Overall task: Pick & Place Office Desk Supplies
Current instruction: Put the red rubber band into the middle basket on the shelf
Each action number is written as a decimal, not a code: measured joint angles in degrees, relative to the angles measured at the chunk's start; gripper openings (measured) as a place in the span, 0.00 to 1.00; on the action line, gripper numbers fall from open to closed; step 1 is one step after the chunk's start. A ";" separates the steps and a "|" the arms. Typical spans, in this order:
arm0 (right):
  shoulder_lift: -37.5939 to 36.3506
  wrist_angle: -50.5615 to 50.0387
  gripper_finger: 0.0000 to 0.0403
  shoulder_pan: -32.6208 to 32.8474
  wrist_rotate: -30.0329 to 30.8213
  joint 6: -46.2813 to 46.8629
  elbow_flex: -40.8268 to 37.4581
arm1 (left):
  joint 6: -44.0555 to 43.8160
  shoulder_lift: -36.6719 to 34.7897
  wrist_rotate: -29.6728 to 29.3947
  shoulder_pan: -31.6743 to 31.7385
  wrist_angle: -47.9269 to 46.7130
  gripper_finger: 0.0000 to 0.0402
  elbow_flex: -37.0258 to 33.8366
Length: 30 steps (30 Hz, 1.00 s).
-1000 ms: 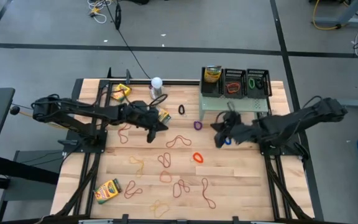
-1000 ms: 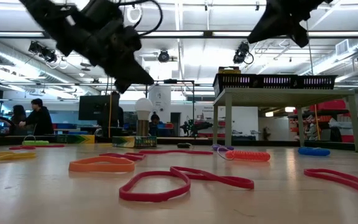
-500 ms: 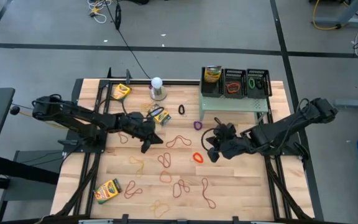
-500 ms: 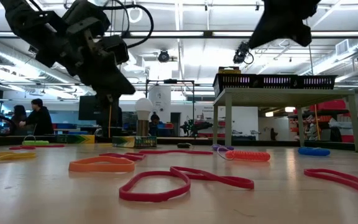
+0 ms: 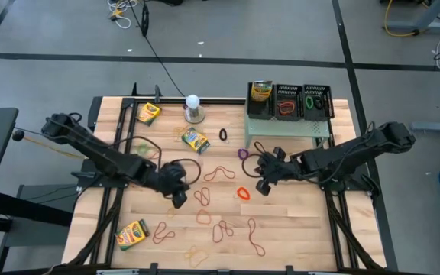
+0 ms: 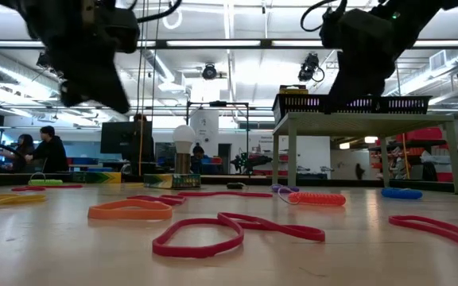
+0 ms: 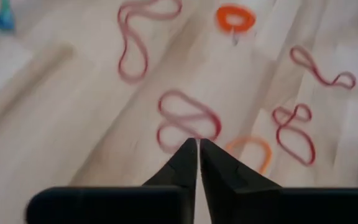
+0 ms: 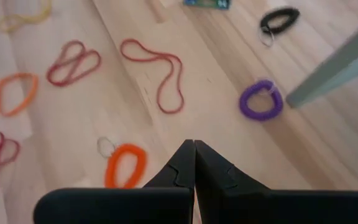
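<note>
Rubber-band loops of red, orange, tan and purple lie flat all over the wooden table (image 5: 312,221). Crayon boxes lie at the far left (image 5: 148,112), mid-table (image 5: 195,140) and near left (image 5: 132,234). Three black mesh baskets (image 5: 287,99) stand on the pale green riser; the leftmost basket holds a crayon box (image 5: 261,91). My left gripper (image 5: 178,200) hovers shut above a twisted red loop (image 7: 188,119). My right gripper (image 5: 260,187) hangs shut beside an orange coiled band (image 8: 124,165), with a purple coil (image 8: 261,99) farther off. Both are clear of the table.
A white ball on a metal base (image 5: 193,107) stands at the far edge. The riser's legs (image 5: 250,137) come down at the far right. A black coil (image 5: 224,135) lies near the mid-table crayon box. People and desks show in the room beyond.
My left gripper has swung away from the mid-table crayon box toward the table's near edge, rolling as it went; the box stays put. My right gripper has come down and a little toward the near left, to beside the orange coil. Both stay shut.
</note>
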 joint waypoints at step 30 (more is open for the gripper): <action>-0.02 14.24 0.01 -1.61 7.25 1.50 -0.72 | 10.65 19.63 10.15 -0.42 5.08 0.28 6.57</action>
